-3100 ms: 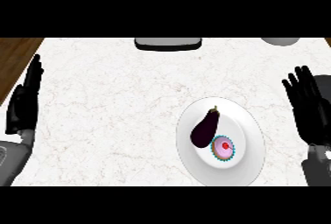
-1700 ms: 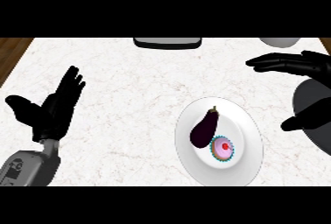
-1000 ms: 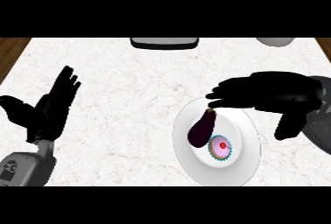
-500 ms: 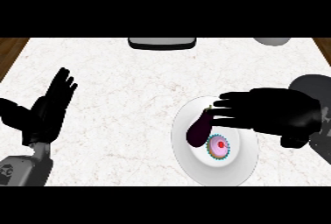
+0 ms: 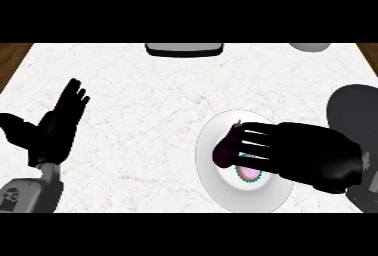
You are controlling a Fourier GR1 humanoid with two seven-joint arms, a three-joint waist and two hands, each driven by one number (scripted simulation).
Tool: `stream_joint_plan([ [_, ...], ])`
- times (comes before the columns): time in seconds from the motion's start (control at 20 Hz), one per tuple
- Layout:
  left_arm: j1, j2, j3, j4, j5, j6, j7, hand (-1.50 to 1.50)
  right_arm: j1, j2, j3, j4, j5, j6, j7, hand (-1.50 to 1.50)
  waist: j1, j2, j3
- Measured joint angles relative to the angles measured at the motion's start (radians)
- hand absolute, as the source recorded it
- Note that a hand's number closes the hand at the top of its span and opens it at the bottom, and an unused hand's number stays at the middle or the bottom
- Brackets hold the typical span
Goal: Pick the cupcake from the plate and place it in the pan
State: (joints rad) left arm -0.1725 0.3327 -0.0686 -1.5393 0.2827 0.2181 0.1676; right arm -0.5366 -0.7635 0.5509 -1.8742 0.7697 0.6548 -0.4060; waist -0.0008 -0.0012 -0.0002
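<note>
Your right hand point(image 5: 306, 152) comes in from the right edge and lies low over the white plate point(image 5: 221, 186), palm down, knuckles toward the right, fingers point(image 5: 255, 141) stretched leftward and spread a little. The fingers reach across the dark purple eggplant point(image 5: 224, 150), whose stem end pokes out on the far side of them. They look fairly straight from above; you cannot tell from this view whether their tips curl under onto anything, so whether that hand is open or closed is not clear.

The cupcake point(image 5: 248, 175) sits on the plate, just near of the fingers and partly hidden by them; only its pink top and teal frilled wrapper peek out at the hand's near edge. It lies just right of the eggplant. You cannot tell whether the hand touches it.

Your left hand point(image 5: 55, 127) shows at the left of the counter point(image 5: 148, 100), well apart from the plate, open with fingers straight and pointing far, thumb splayed out to the left, grey forearm rising from the near edge.

At the far edge of the counter, middle, part of a light grey object with a dark near rim shows
</note>
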Motion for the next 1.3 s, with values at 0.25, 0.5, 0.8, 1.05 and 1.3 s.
stream_joint_plan([
  [0.25, 0.000, -0.012, 0.007, -0.044, -0.025, 0.006, 0.039, 0.00, 0.031, 0.053, 0.018, -0.016, 0.084, 0.025, 0.033, -1.50, 0.002, 0.000, 0.000],
  [0.5, 0.002, -0.030, 0.019, -0.047, -0.043, -0.009, 0.045, 0.00, 0.053, 0.114, 0.033, 0.026, 0.182, 0.019, 0.044, -1.50, 0.004, 0.001, 0.000],
  [0.8, 0.011, -0.035, 0.052, -0.060, -0.045, -0.042, 0.062, 0.00, 0.056, 0.201, 0.043, 0.120, 0.278, -0.004, 0.008, -1.50, 0.005, 0.001, 0.000],
  [1.05, -0.009, -0.066, 0.052, -0.029, -0.077, -0.045, 0.051, 0.00, 0.054, 0.237, 0.048, 0.168, 0.348, -0.010, -0.013, -1.50, 0.004, 0.002, 0.000],
  [1.3, 0.001, -0.081, 0.064, -0.023, -0.092, -0.060, 0.041, 0.00, 0.070, 0.301, 0.064, 0.217, 0.401, -0.028, -0.020, -1.50, 0.004, 0.001, 0.000],
])
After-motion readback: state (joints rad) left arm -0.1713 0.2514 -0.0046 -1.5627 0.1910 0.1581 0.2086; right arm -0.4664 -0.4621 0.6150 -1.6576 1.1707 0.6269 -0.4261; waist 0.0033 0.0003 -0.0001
